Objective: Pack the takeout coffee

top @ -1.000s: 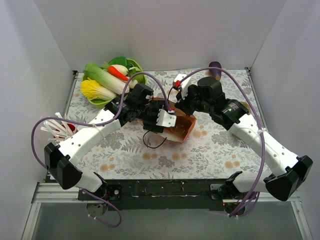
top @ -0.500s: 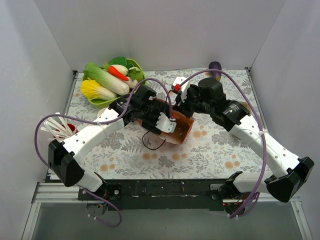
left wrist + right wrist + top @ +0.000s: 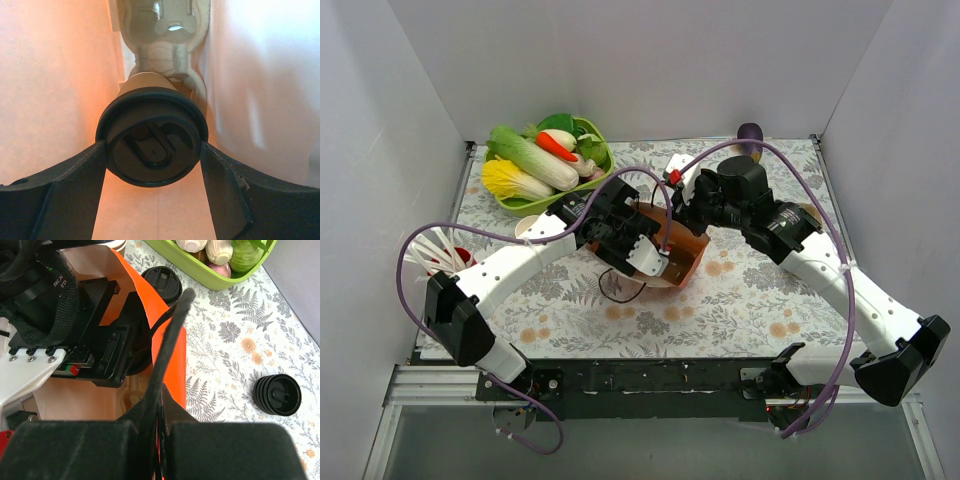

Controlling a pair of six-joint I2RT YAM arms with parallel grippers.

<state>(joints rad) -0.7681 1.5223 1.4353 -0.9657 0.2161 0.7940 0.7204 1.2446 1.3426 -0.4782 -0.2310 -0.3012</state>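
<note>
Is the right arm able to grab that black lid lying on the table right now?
Probably not yet. The right gripper has its jaws shut on the orange paper bag, holding it open for the left arm. The black lid lies bare on the table, nothing covering it.

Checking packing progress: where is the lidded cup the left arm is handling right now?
In the left wrist view, the lidded cup sits between the left gripper fingers, inside the orange paper bag, above a pale cardboard cup carrier.
</note>
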